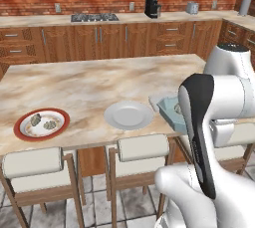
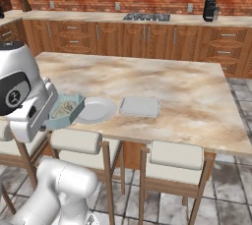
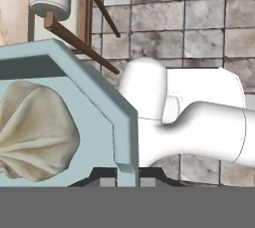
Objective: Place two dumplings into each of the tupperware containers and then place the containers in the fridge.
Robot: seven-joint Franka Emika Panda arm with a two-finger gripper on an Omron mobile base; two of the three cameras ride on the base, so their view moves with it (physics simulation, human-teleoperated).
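At the tabletop's (image 2: pixel 187 96) near edge, my jaws pinch the teal container's (image 3: pixel 99 97) rim; I'd lift level, keeping its dumplings (image 3: pixel 35 132) inside.

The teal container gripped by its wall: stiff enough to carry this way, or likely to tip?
The teal container probably stays stiff: its wall looks thick and unbent where the gripper pinches it. Being held at one edge, with its body reaching out sideways, it may sag or tilt. The dumplings inside look loose, so they could slide if the tray tips.
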